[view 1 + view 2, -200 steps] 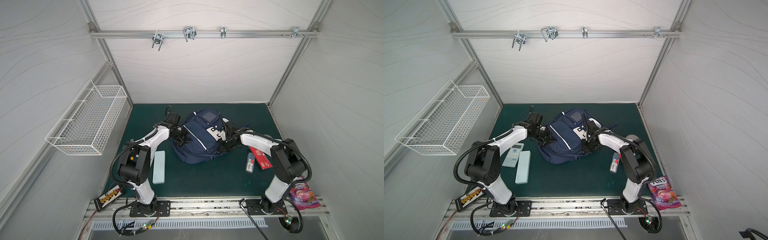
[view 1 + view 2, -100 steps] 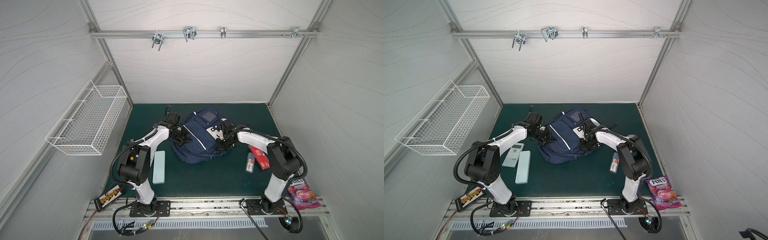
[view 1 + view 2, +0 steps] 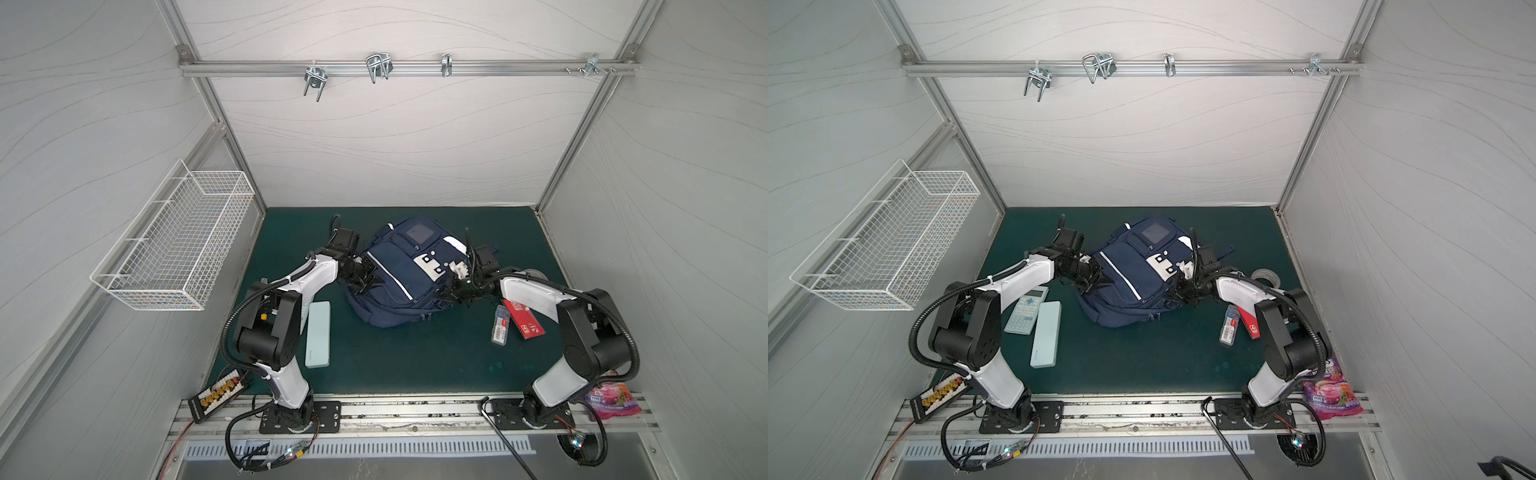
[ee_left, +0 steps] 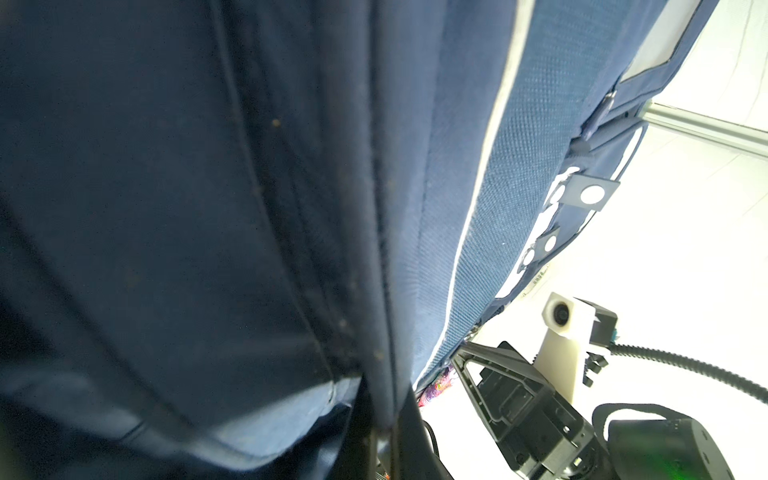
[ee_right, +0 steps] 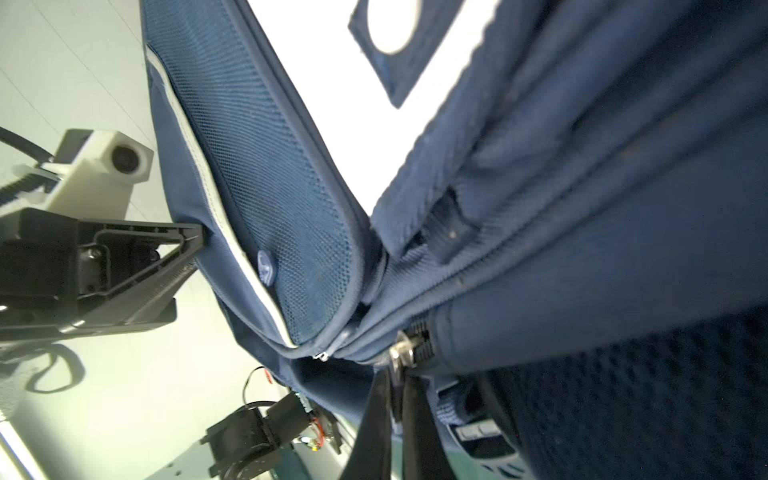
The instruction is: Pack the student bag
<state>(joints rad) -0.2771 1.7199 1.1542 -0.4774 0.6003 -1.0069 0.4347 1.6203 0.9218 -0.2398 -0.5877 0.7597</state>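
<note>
Slippage threatens: student bag (image 3: 399, 286) lies centre-frame on the tabletop (image 3: 415, 365), left end effector (image 3: 366, 285) pinching its side seam (image 4: 380, 291), right end effector (image 3: 451, 292) pinching a zipper pull (image 5: 401, 356); tugging may drag it.

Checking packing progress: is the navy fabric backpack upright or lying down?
Lying down: the navy fabric backpack rests front-side up on the green mat.

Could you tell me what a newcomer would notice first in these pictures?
A navy backpack lies in the middle, pinched from both sides: the left tool shut on its fabric, the right tool on a zipper pull. A pale green pencil case lies beside the left arm, and a wire basket hangs on the left wall.
</note>
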